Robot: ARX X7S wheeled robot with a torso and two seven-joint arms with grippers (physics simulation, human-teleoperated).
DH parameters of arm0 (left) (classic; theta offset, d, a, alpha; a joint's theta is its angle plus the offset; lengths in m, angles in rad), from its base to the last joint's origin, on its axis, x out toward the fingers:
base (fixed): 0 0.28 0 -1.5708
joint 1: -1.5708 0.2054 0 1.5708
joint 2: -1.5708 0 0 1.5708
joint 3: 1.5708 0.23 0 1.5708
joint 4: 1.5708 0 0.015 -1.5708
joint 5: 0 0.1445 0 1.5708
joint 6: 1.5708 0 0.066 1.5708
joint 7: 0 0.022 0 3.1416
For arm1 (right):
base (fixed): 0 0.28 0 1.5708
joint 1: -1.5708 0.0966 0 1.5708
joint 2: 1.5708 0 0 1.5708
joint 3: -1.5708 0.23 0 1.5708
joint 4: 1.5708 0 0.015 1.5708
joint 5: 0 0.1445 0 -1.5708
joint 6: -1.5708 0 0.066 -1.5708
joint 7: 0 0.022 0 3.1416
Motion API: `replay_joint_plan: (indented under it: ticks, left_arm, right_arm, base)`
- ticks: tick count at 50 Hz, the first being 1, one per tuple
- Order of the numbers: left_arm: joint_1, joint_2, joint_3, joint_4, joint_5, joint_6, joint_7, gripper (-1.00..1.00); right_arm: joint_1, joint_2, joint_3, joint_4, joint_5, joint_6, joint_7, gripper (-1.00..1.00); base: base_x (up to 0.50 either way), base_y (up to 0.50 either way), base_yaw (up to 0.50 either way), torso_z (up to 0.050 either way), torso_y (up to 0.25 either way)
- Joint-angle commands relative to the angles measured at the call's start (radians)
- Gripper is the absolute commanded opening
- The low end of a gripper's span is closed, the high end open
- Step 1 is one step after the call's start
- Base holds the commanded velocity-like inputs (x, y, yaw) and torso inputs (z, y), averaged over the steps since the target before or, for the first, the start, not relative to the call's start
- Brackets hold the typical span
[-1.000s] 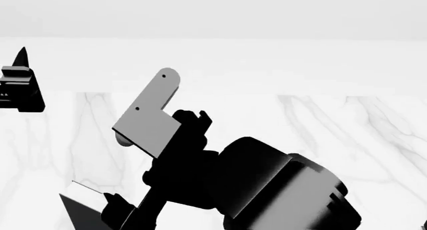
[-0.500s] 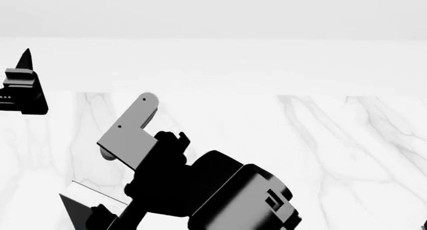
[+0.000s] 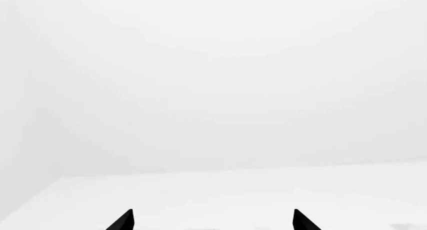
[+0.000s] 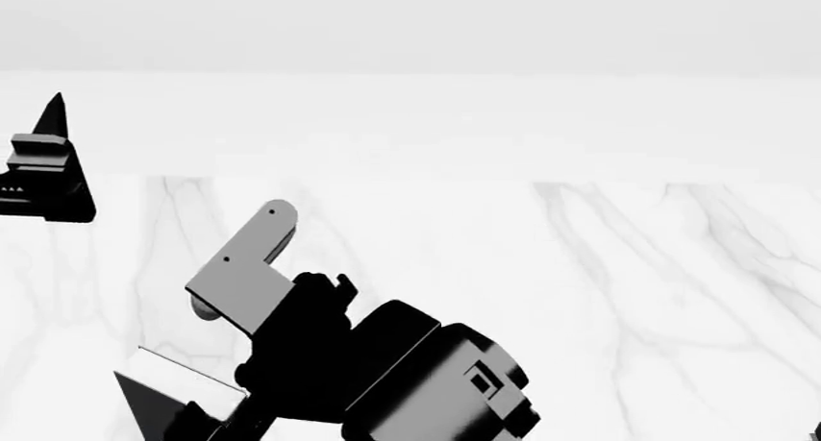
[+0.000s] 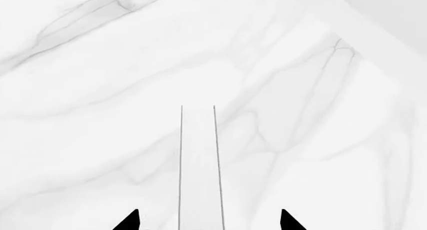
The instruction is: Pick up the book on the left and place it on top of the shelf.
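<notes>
The book shows edge-on in the right wrist view as a thin white strip between two dark lines [image 5: 197,165]. It stands on the marble table and runs straight out between my right gripper's [image 5: 210,221] fingertips, which sit wide apart on either side without touching it. In the head view its dark cover [image 4: 148,412] shows at the bottom left, beside the right arm's wrist. My left gripper [image 3: 212,221] is open and empty, facing a blank white wall. It also shows at the far left of the head view [image 4: 45,177]. The shelf is out of view.
The white marble table [image 4: 578,268] fills the head view, with a white wall [image 4: 513,114] behind it. My right arm's black bulk, with a grey bracket [image 4: 244,268], covers the lower middle and hides its own gripper.
The right arm has moved down and to the left, towards the book at the bottom left. The book has stayed put. The left gripper has drifted slightly.
</notes>
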Motion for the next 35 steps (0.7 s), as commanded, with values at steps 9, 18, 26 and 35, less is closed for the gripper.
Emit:
replay_joint_plan:
  ticks: [9, 18, 26, 35]
  left_arm:
    - [0.005, -0.009, 0.010, 0.000, -0.007, 0.006, 0.002, 1.00]
    - [0.014, -0.006, -0.006, 0.007, -0.019, 0.019, 0.007, 1.00]
    - [0.019, -0.005, -0.004, 0.004, -0.019, 0.027, 0.004, 1.00]
    - [0.019, -0.009, -0.002, 0.005, -0.021, 0.027, 0.001, 1.00]
  right_arm:
    - [-0.011, -0.005, -0.032, 0.025, 0.002, -0.020, -0.007, 1.00]
    - [-0.013, -0.005, -0.034, 0.024, 0.005, -0.025, 0.003, 1.00]
    - [-0.022, -0.006, -0.031, 0.030, 0.002, -0.046, 0.021, -1.00]
    - [-0.021, -0.005, -0.032, 0.027, 0.009, -0.046, 0.026, -1.00]
  base:
    - [0.00, 0.00, 0.00, 0.000, -0.225]
    - [0.00, 0.00, 0.00, 0.000, -0.138]
    - [0.00, 0.00, 0.00, 0.000, 0.000]
    - [0.00, 0.00, 0.00, 0.000, 0.000]
